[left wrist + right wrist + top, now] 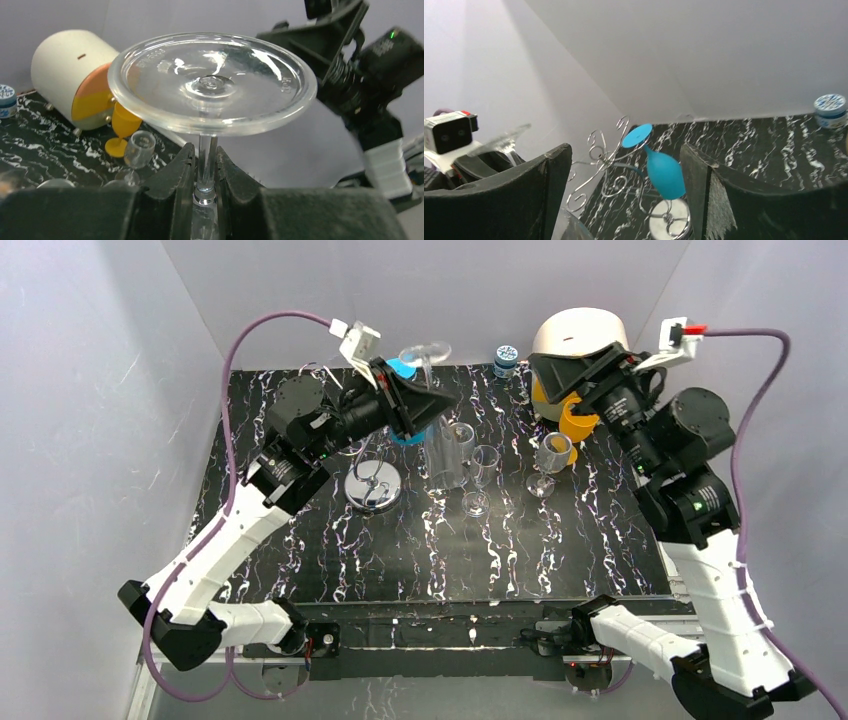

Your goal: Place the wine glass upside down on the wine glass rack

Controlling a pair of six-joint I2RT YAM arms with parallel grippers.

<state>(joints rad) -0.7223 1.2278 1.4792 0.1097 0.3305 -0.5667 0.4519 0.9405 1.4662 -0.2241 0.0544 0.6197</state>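
Left end effector [205, 172] clamps the inverted clear wine glass [212, 82] by its stem, not yet hung on the silver wire scroll rack [373, 487] beside it; right end effector [626, 170] gapes empty.

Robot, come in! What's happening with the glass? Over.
Left gripper fingers shut on the wine glass stem, foot up. Right gripper open, empty. Wine glass rack carries a blue glass; clear one not hung yet.

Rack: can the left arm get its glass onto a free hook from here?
Probably yes. The left claw holds the glass by its stem, foot up, close by the rack. A blue glass fills one hook; the other scrolls look bare.
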